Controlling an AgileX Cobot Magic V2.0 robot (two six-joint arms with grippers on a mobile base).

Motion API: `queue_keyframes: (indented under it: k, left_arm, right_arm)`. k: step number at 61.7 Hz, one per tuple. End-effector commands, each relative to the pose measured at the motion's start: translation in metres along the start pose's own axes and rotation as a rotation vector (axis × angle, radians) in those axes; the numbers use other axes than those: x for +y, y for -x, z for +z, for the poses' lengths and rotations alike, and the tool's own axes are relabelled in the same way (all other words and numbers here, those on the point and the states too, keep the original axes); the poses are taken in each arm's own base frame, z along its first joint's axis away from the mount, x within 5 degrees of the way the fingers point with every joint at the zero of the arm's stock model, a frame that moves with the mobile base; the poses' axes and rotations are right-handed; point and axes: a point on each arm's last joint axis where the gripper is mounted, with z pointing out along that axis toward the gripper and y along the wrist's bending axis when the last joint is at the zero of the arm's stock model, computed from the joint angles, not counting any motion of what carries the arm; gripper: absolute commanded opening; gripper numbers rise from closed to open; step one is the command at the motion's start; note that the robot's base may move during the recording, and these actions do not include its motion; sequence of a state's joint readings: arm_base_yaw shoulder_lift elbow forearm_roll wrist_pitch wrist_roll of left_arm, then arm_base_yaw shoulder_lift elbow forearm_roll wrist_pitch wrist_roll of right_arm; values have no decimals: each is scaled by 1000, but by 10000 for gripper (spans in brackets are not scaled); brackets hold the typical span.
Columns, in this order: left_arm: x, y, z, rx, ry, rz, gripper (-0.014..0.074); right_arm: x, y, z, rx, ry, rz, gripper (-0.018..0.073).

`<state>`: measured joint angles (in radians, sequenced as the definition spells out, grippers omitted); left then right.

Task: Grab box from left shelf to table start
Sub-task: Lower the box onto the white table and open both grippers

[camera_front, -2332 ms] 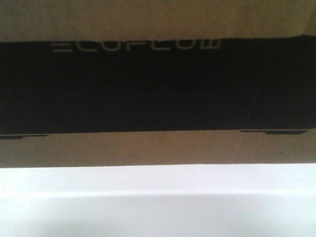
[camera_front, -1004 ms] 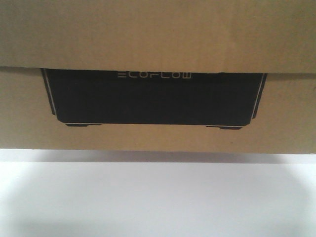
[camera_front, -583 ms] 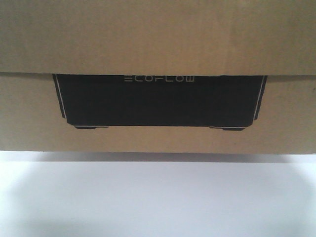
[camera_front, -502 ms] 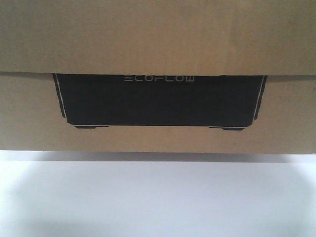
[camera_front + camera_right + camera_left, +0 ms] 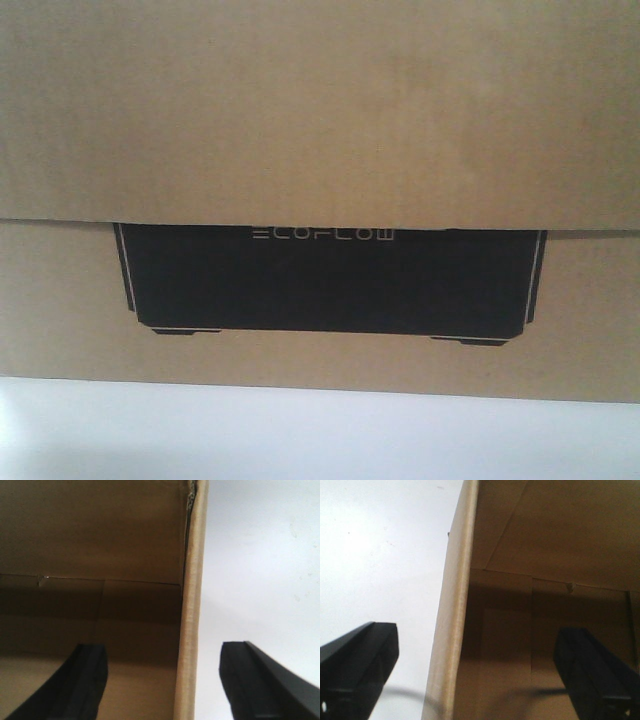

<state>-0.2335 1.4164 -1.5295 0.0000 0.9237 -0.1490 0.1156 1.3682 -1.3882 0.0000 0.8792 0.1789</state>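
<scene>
White bench (image 5: 320,440) runs under the brown ECOFLOW cardboard box (image 5: 320,120), which fills the front view and stands on it. The left hand (image 5: 475,675) is spread apart astride the box's side wall (image 5: 451,630), one finger (image 5: 357,665) outside and one inside. The right hand (image 5: 165,680) straddles the opposite wall (image 5: 192,605) likewise, fingers apart, not pinching it.

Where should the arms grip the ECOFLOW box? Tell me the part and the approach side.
Grip the box by its two thin upright side walls, probably from above through the open top. It looks too wide for one gripper. The left gripper straddles the left wall and the right gripper the right wall, one finger inside, one outside, both open.
</scene>
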Motion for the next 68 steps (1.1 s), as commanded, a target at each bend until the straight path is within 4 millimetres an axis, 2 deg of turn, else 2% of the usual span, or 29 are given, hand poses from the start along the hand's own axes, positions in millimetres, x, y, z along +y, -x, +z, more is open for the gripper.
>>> queue_keyframes:
  k: [1, 4, 8, 10, 15, 17, 20, 23, 34, 42, 46, 52, 68]
  left_arm:
    - [-4, 20, -35, -167, -21, 3, 484]
    - [-4, 24, -45, -182, -24, 3, 412]
    - [-5, 30, -62, -215, -29, 2, 233]
    - [-5, 32, -69, -231, -29, 3, 148]
    - [-6, 36, -84, -275, -33, 4, -79]
    - [-6, 37, -88, -296, -37, 4, -69]
    - [-6, 39, -89, -318, -40, 4, -40]
    - [-7, 42, -89, -348, -45, 4, -46]
    - [-5, 37, -97, -345, -38, -11, -47]
    - [-3, 25, -115, -478, -65, -23, -47]
    - [-1, 12, -121, -555, -79, -21, -47]
    - [2, -12, -125, -638, -95, -19, -47]
    - [16, -108, -117, -734, -116, -15, -47]
  right_arm:
    - [3, 19, -38, -189, 21, -16, 563]
    - [3, 21, -49, -219, 26, -16, 529]
    - [3, 23, -65, -256, 32, -16, 413]
    - [3, 23, -72, -272, 35, -15, 337]
    - [3, 22, -88, -314, 42, -15, 66]
    - [3, 22, -91, -322, 44, -15, 0]
    - [3, 22, -93, -333, 45, -15, 47]
    - [3, 23, -93, -348, 47, -16, 66]
    - [4, 19, -100, -350, 63, -4, 54]
    - [1, 4, -114, -496, 84, -23, 20]
    - [-2, -13, -121, -580, 94, -39, 20]
    - [-7, -41, -121, -646, 104, -39, 20]
    - [-24, -128, -124, -774, 93, -84, 20]
